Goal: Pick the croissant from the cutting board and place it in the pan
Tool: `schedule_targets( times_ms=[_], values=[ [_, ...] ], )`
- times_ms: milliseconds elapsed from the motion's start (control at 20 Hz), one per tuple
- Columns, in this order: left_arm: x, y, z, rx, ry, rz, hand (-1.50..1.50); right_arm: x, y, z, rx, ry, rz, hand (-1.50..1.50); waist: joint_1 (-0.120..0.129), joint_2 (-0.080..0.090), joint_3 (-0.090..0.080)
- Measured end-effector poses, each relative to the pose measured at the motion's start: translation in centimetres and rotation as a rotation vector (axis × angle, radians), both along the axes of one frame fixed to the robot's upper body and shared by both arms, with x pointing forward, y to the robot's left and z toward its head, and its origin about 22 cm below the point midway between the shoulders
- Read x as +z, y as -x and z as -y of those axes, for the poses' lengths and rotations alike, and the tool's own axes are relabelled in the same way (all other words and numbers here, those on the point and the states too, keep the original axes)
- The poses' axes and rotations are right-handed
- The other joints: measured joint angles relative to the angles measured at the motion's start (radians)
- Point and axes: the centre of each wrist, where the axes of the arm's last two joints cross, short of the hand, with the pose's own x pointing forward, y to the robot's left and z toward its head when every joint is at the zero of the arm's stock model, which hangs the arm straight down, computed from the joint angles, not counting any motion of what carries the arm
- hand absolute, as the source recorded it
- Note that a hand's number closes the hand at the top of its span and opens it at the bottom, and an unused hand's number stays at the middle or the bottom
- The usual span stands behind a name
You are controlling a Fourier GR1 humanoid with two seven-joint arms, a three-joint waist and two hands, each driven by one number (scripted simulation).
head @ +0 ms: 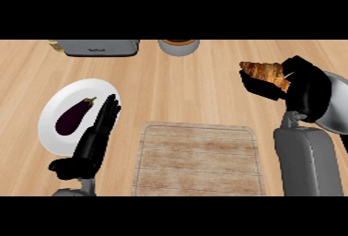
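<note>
The right forearm (309, 161), nearest the camera, is seen rising from the lower right edge to the right hand (299, 85), whose fingers are curled round one croissant (266, 73). The croissant is held above the counter (183, 78), to the right of and beyond the one cutting board (197, 159), which lies bare. One pan (334, 108) is partly visible at the right edge, largely hidden behind the hand and wrist. The carrying step is judged to be in hand; the next move calls for the croissant to be brought rightward over the pan and released. At the left, the left hand (95, 138) rests with fingers straight and together beside one white plate (58, 108) bearing one aubergine (73, 116). At the far edge, one toaster (102, 47) and one cup (179, 47) are noted.
</note>
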Motion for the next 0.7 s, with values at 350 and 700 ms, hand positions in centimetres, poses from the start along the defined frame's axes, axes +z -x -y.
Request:
schedule_targets(
  times_ms=[350,700],
  values=[
    [0.4,-0.1,-0.1,-0.002,0.000,0.004,0.00,-1.4,-0.8,6.8,-0.128,-0.047,0.078,1.50,0.003,0.002,0.000],
    [0.6,-0.7,0.2,-0.009,0.000,0.004,0.00,-3.7,-1.1,14.3,-0.254,0.105,0.140,1.50,0.010,0.006,0.001]
  ],
)
